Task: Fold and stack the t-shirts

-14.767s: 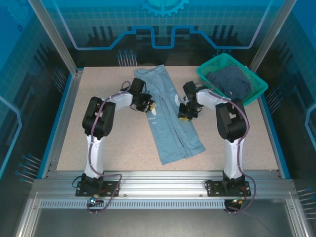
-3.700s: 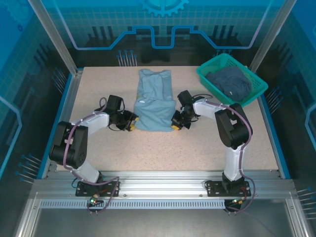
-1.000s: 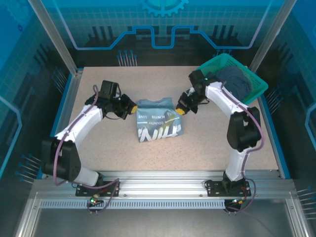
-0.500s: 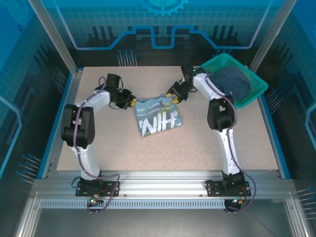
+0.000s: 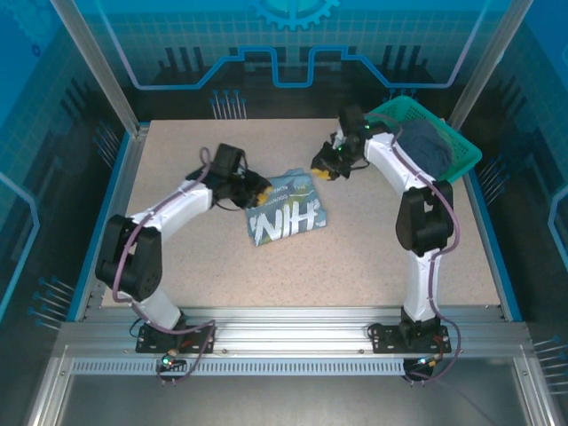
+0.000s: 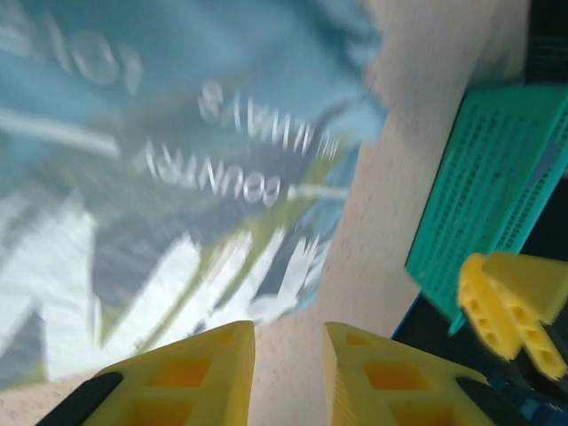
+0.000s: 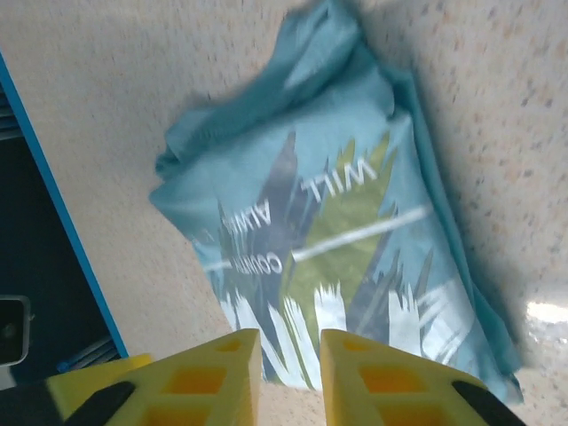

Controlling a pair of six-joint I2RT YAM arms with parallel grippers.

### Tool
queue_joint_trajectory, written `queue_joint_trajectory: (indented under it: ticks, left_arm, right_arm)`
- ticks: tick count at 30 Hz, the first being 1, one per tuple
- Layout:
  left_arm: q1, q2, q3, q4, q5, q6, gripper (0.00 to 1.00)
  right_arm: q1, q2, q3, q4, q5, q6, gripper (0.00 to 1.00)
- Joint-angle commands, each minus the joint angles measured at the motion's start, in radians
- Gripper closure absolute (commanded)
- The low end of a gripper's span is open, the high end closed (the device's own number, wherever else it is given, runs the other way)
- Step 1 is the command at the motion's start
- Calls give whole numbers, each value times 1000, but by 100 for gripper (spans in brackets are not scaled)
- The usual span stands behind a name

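The pale blue t-shirt [image 5: 286, 213] lies folded into a small packet at the middle of the table, its white lettering up. Its print also faces the left wrist view [image 6: 177, 169] and the right wrist view [image 7: 328, 222]. My left gripper [image 5: 258, 191] hovers at the packet's far left corner, its jaws [image 6: 288, 355] slightly open over bare table with nothing between them. Just beyond the far right corner, my right gripper [image 5: 322, 169] hovers with its jaws [image 7: 288, 364] slightly open and empty. The darker t-shirt [image 5: 422, 147] lies bunched in the basket.
The teal mesh basket [image 5: 457, 169] stands at the back right corner, close behind the right arm, and its wall shows in the left wrist view [image 6: 497, 195]. The speckled table [image 5: 373, 257] has free room in front of the packet and on both sides.
Both grippers have opened and let go of the pale shirt, which now rests folded on the table. The left gripper rose away from the packet; the right gripper drew back from it.
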Motion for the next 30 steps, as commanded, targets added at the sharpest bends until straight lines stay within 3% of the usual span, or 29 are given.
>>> queue_joint_trajectory:
  ticks: [1, 6, 12, 18, 23, 26, 30]
  left_arm:
    - [-34, 78, -13, 36, -29, -159, 76]
    - [-16, 229, 61, 91, -48, -193, 77]
    - [45, 353, 120, 61, -84, -170, 77]
    - [176, 391, 158, -34, -121, -39, 77]
    - [305, 393, 233, -96, -113, 106, 76]
    - [331, 388, 366, -213, -156, 255, 72]
    - [306, 316, 395, -257, -174, 255, 67]
  right_arm:
    - [51, 9, -114, 109, -15, 17, 82]
    - [61, 105, -125, 155, -21, 41, 88]
    - [72, 275, -14, 115, -42, 33, 87]
    - [128, 407, 102, 160, -123, 142, 86]
    - [179, 514, 371, 118, -202, 169, 78]
    - [181, 525, 525, 35, -212, 156, 72]
    - [157, 356, 460, 29, -125, 108, 62]
